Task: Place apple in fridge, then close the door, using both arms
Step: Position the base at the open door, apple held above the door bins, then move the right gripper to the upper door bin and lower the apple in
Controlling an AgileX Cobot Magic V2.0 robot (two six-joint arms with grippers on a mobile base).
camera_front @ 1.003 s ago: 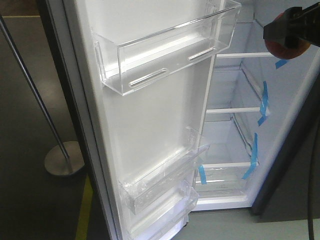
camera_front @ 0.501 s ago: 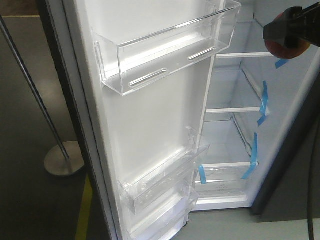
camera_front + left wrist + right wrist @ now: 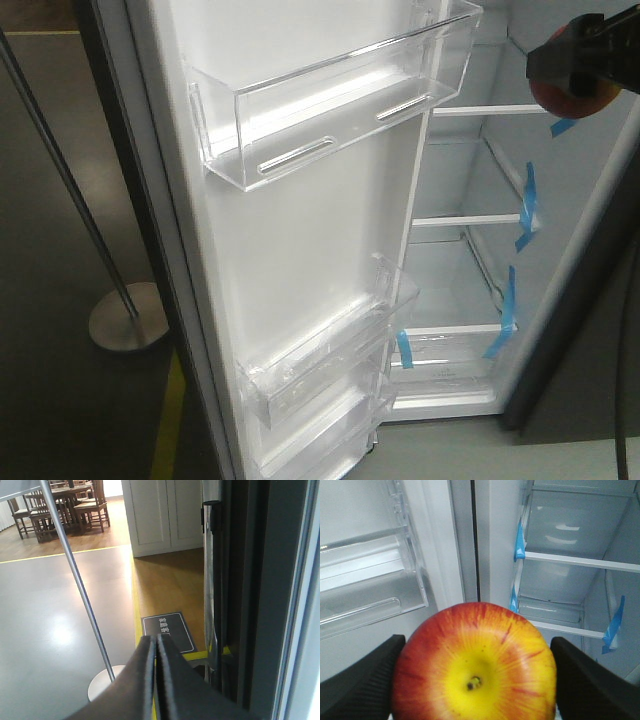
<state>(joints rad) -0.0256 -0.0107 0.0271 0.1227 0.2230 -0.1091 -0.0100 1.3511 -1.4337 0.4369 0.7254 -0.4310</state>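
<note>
The right gripper [image 3: 572, 62] is closed on the apple [image 3: 475, 665], which is held up before the open fridge [image 3: 460, 260], level with an upper shelf. The door [image 3: 300, 230] is swung wide. The left gripper [image 3: 154, 652] is pressed together, nothing held, above the floor.

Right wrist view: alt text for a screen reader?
A round red-and-yellow apple fills the lower frame, clamped between the black fingers of the right gripper. Behind it, the open white fridge interior shows shelves with blue tape strips; a clear plastic door bin sits left.
</note>
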